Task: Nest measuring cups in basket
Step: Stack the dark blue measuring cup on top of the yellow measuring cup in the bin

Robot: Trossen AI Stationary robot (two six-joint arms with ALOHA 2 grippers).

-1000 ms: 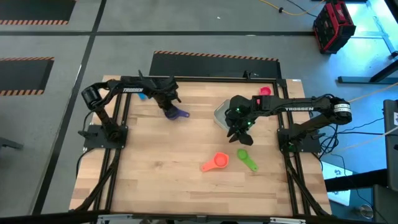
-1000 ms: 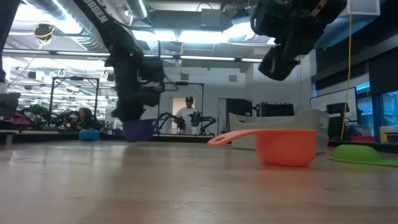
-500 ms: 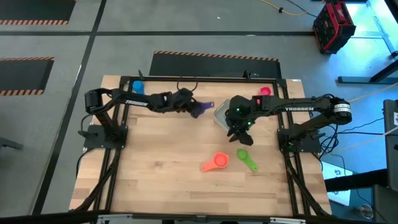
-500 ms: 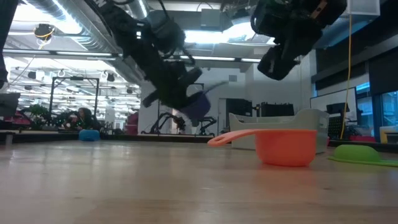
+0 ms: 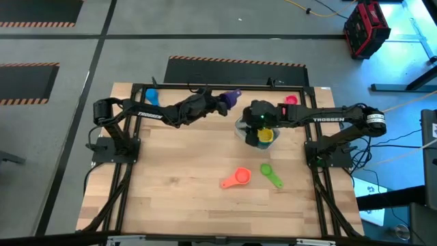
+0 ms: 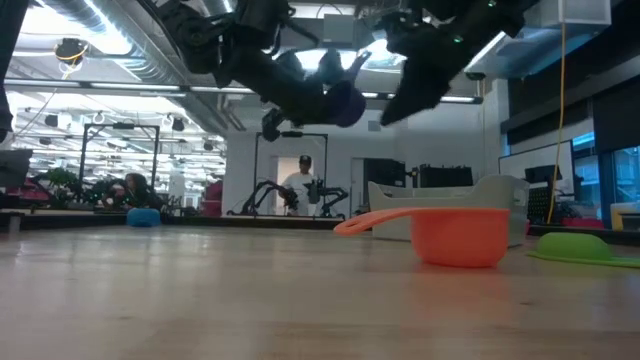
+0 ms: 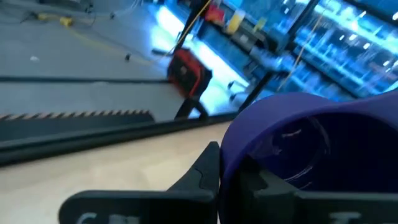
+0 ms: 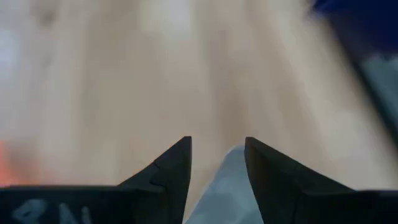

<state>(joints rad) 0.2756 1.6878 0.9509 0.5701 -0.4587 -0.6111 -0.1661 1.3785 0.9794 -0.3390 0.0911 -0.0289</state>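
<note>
1. Two arms are up over your wooden desk (image 5: 184,184).
2. Your left pincer (image 5: 222,102) is clamped on the small purple plastic cup (image 5: 233,97), high up near the pale grey see-through basket (image 5: 242,126).
3. Your right pincer (image 8: 216,163) has its fingers a little apart high above the basket.
4. Your orange cup (image 5: 236,178) and green cup (image 5: 270,173) lie on the desk.
</note>
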